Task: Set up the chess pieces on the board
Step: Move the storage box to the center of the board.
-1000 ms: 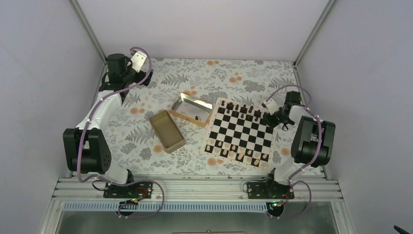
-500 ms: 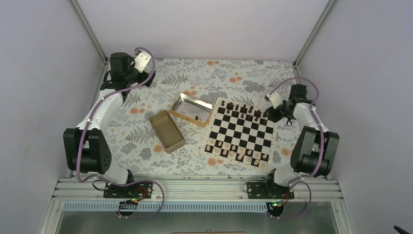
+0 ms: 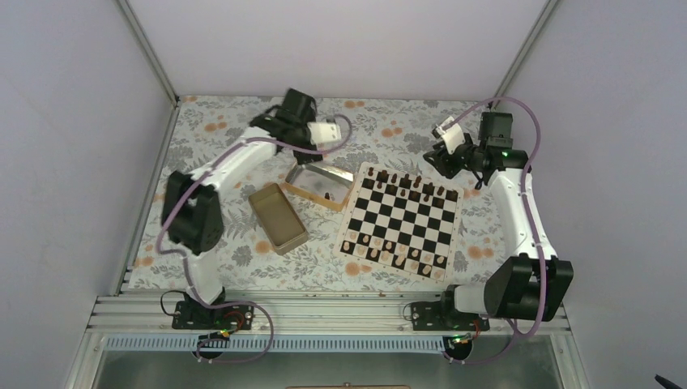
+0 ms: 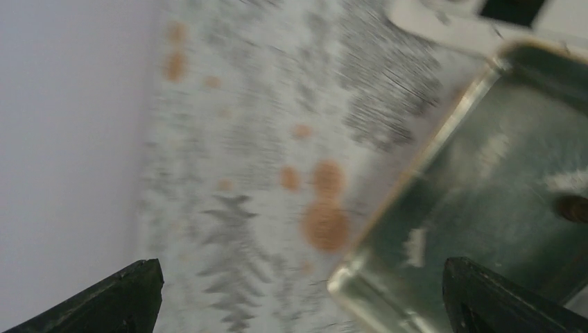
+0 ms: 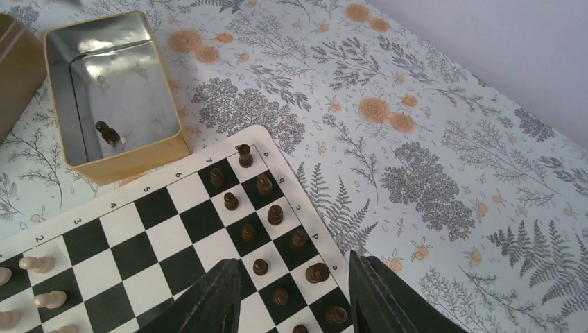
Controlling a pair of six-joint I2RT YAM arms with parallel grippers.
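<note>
The board [image 3: 403,223] lies right of centre, its black and white squares framed by a pale border. Dark chess pieces [image 3: 403,183] fill its two far rows, seen close in the right wrist view [image 5: 270,215]. One more dark piece [image 5: 107,133] lies inside the open golden tin [image 3: 306,172]. My right gripper [image 5: 292,262] hangs open above those rows with nothing between its fingers, over the board's far right corner [image 3: 440,160]. My left gripper [image 4: 301,267] is wide open and empty above the tin's far corner [image 3: 317,144]. The left wrist view is blurred.
Pale pieces [image 3: 394,253] stand along the board's near rows. The tin's lid [image 3: 277,217] lies upside down left of the board. Grey walls and metal posts enclose the floral tablecloth [image 3: 243,162].
The left arm swung from the far left corner to above the open tin. The right arm rose from the board's far right corner, drew back, and its jaws widened.
</note>
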